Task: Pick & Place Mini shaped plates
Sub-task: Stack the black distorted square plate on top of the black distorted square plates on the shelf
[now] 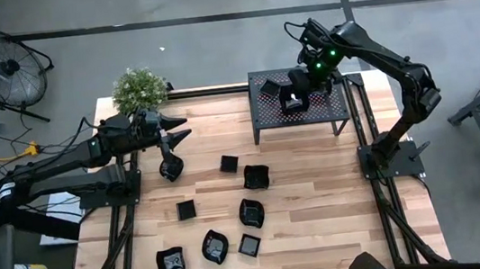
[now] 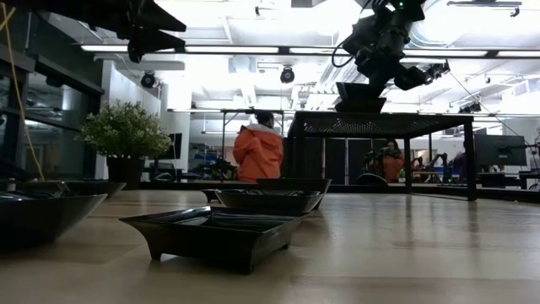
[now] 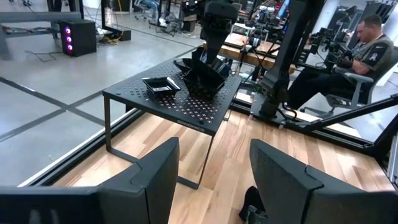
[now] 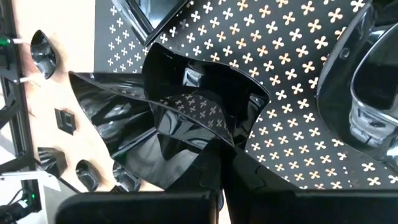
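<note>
Wooden table below me: at two o'clock, over the perforated rack (image 1: 301, 109), my right gripper (image 1: 295, 98) is clamped on a wavy plate (image 4: 186, 118) hanging just above the rack. Left gripper (image 1: 178, 129) waits at ten o'clock, jaws apart, nearer the loose plates (image 1: 217, 211).
</note>
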